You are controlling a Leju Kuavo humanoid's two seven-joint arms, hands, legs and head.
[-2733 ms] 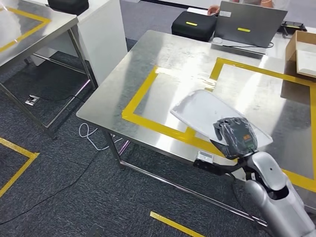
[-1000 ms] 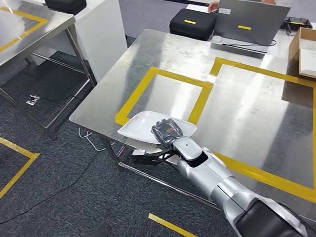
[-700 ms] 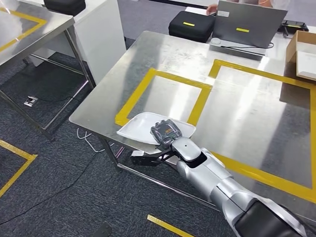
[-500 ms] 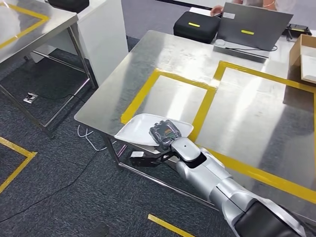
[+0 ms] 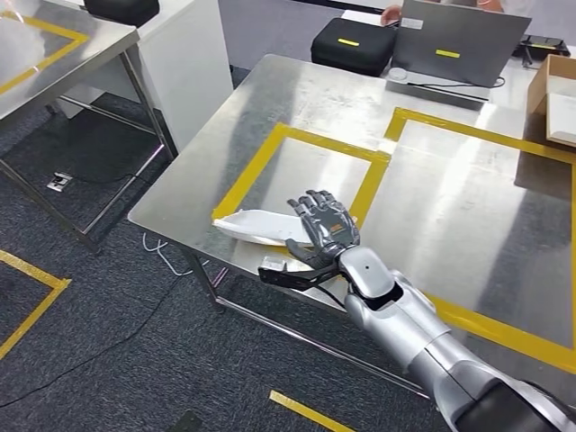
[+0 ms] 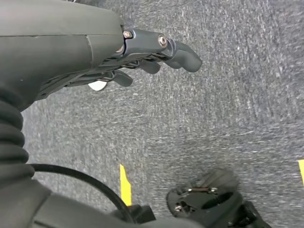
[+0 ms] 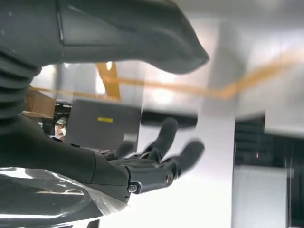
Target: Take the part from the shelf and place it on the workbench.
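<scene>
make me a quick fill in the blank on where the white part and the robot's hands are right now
1. The white part lies on the steel workbench over the ____ tape.
2. The right hand has its fingers ____ beside the part.
3. The left hand hangs over the grey ____.
4. The laptop at the far edge is ____.

Missing words: yellow; spread; carpet; grey

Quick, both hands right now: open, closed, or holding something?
Left robot hand: open, fingers extended, holding nothing, hanging over the carpet.
Right robot hand: open, fingers spread, no grip on the white part lying on the workbench.
</scene>
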